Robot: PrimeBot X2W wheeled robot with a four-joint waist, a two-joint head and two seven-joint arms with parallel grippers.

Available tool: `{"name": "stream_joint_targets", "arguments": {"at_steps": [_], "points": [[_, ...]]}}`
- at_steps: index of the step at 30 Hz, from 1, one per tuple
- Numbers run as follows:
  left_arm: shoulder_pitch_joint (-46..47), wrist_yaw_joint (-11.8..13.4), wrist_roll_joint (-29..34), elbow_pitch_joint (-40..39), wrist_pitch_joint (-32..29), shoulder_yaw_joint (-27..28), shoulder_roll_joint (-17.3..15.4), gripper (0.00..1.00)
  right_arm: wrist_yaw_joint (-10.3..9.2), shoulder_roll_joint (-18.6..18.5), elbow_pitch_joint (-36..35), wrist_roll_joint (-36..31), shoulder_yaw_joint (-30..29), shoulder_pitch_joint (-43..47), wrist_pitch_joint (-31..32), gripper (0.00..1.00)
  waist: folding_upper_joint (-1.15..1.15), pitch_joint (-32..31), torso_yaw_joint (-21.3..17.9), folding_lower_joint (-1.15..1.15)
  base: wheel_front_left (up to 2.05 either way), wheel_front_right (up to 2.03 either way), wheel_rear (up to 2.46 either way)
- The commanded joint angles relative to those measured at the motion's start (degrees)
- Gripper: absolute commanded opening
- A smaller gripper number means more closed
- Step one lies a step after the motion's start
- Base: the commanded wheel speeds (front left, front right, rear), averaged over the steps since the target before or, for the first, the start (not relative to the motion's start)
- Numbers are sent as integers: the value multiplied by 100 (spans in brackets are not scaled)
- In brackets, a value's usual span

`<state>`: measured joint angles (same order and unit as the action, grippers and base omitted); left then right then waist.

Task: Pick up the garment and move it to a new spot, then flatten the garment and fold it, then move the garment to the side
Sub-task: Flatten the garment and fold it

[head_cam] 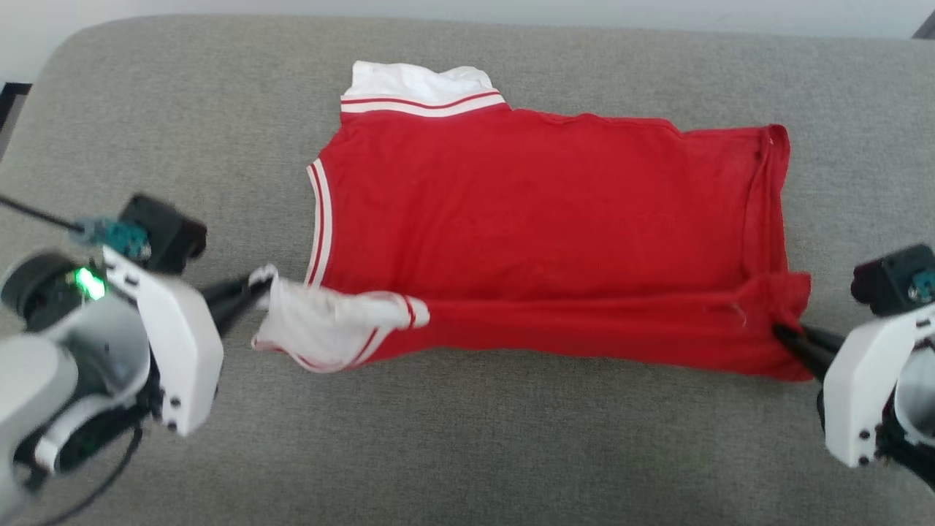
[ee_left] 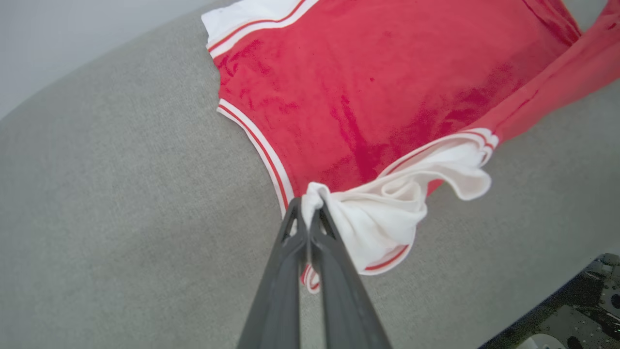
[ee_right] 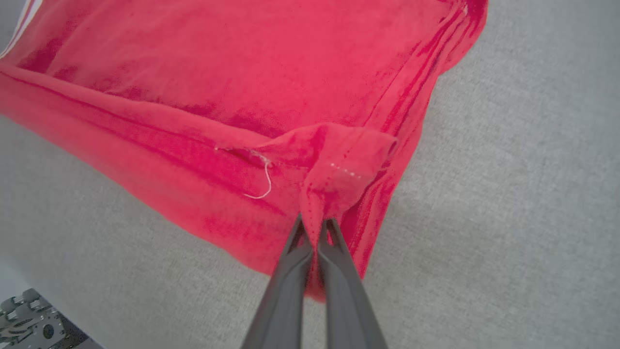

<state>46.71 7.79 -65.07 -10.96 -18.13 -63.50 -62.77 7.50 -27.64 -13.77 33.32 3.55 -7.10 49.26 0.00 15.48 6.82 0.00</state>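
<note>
The garment (head_cam: 540, 219), a red shirt with white sleeves and red-white striped trim, lies spread across the grey cushion, plain side up, its near edge lifted into a fold. My left gripper (head_cam: 257, 286) is shut on the white near sleeve (ee_left: 382, 213), pinching its bunched cloth at the tips (ee_left: 310, 206). My right gripper (head_cam: 785, 337) is shut on the red hem corner (ee_right: 334, 194), pulled up into a peak between the tips (ee_right: 316, 224). The far sleeve (head_cam: 416, 84) lies flat at the top. No letters or numbers show.
The grey cushioned surface (head_cam: 467, 453) runs wide on all sides of the shirt, with its rounded back edge near a pale wall (head_cam: 219, 9). A dark floor and machine parts (ee_left: 571, 315) show past the cushion's front edge.
</note>
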Motion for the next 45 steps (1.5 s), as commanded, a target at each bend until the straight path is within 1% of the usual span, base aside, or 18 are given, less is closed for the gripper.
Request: {"name": "stream_joint_targets", "arguments": {"at_steps": [1, 3, 6, 11, 17, 20, 21, 23, 30, 31, 32, 33, 35, 36, 37, 38, 39, 45], "points": [[192, -111, 92, 133, -6, 49, 92, 0, -2, 41, 57, -112, -21, -166, -71, 0, 0, 41, -36, 0, 0, 0, 0], [422, -298, 257, 416, 29, 86, 213, 0, -2, 125, 134, -233, 7, -360, -157, 0, 0, 86, -78, 0, 0, 0, 0], [716, -573, 434, 970, 99, 100, 499, 0, -2, 221, 346, -313, 85, -653, -230, 0, 0, 160, -137, 0, 0, 0, 0], [1108, -1020, 636, 1996, 158, 36, 1071, 0, -2, 355, 795, -441, 216, -1155, -498, 0, 0, 330, -216, 0, 0, 0, 0], [1351, -1356, 586, 3192, 198, -88, 1697, 0, -2, 479, 1483, -578, 527, -1640, -877, 0, 0, 527, -305, 0, 0, 0, 0], [1405, -1445, 496, 3720, 189, -183, 1961, 0, -2, 501, 1801, -566, 716, -1847, -1016, 0, 0, 602, -332, 0, 0, 0, 0], [1430, -1484, 433, 4019, 186, -239, 2111, 0, -2, 501, 1998, -534, 829, -1958, -1068, 0, 0, 638, -348, 0, 0, 0, 0], [1429, -1511, 329, 4281, 213, -289, 2261, 0, -2, 515, 2173, -477, 928, -2044, -1109, 0, 0, 663, -361, 0, 0, 0, 0], [1434, -1521, -26, 4747, 149, -495, 2551, 0, -2, 529, 2669, -405, 1099, -2245, -1134, 0, 0, 704, -380, 0, 0, 0, 0], [1448, -1522, -100, 4790, 140, -529, 2570, 0, -2, 529, 2737, -413, 1118, -2269, -1116, 6, 0, 701, -384, 0, 0, 0, 0], [1478, -1522, -158, 4835, 136, -546, 2577, 0, -2, 522, 2780, -418, 1148, -2293, -1110, 17, 0, 696, -387, 0, 0, 0, 0], [1511, -1523, -193, 4890, 124, -548, 2575, 16, -2, 521, 2818, -408, 1163, -2322, -1112, 25, 0, 686, -390, 0, 0, 0, 0], [1571, -1522, -261, 4944, 126, -567, 2545, 52, -2, 523, 2856, -375, 1161, -2353, -1120, 42, 0, 653, -395, 0, 0, 0, 0], [1612, -1523, -263, 4927, 174, -580, 2519, 87, -2, 495, 2845, -392, 1178, -2360, -1127, 46, 0, 632, -394, 0, 0, 0, 0], [1635, -1523, -288, 4905, 192, -599, 2490, 100, -2, 479, 2824, -398, 1165, -2365, -1172, 71, 0, 608, -392, 0, 0, 0, 0], [1665, -1523, -288, 4858, 217, -622, 2451, 100, -2, 480, 2791, -397, 1130, -2367, -1219, 97, 0, 586, -389, 0, 0, 0, 0], [1689, -1523, -275, 4810, 248, -640, 2401, 100, -2, 484, 2757, -401, 1108, -2356, -1256, 100, 0, 560, -385, 0, 0, 0, 0], [1727, -1525, -362, 4535, 449, -625, 2091, 100, -2, 546, 2386, -545, 800, -2178, -1675, 100, 0, 394, -354, 0, 0, 0, 0]]}}
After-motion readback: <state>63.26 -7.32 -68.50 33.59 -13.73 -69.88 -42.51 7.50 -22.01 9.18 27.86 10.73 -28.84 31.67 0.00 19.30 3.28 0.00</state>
